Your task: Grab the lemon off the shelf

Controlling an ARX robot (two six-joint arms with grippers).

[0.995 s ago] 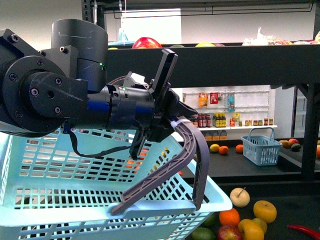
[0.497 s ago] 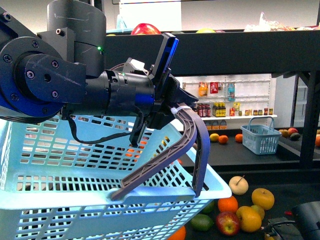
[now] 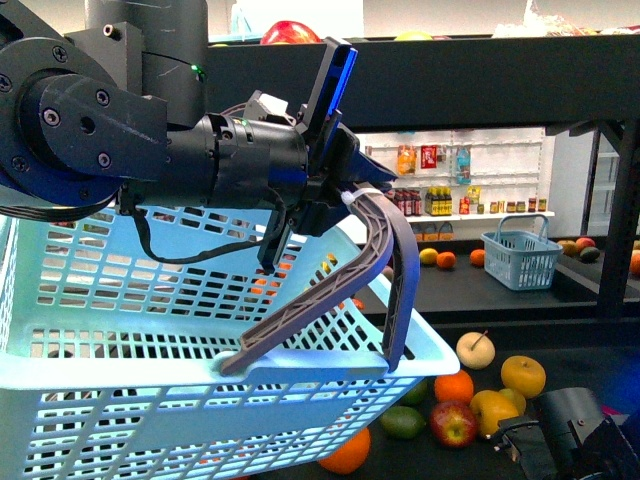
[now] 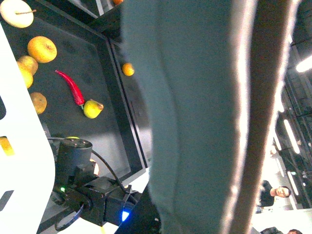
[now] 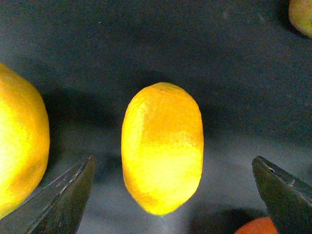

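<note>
Above the shelf (image 5: 146, 39), our right gripper (image 5: 171, 168): spread wide, fingertips (image 5: 63, 195) either side of the lemon (image 5: 162, 146), apart from it.
Our left gripper (image 3: 345, 195): we clamp the basket (image 3: 150, 400) handle (image 3: 392, 260).

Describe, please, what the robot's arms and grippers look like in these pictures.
The left arm is black, with round bolted joint housings, a small green light and a black cable looped beneath the wrist. The left gripper is black beside a blue-edged module. The right gripper shows dark tapered fingertips.
</note>
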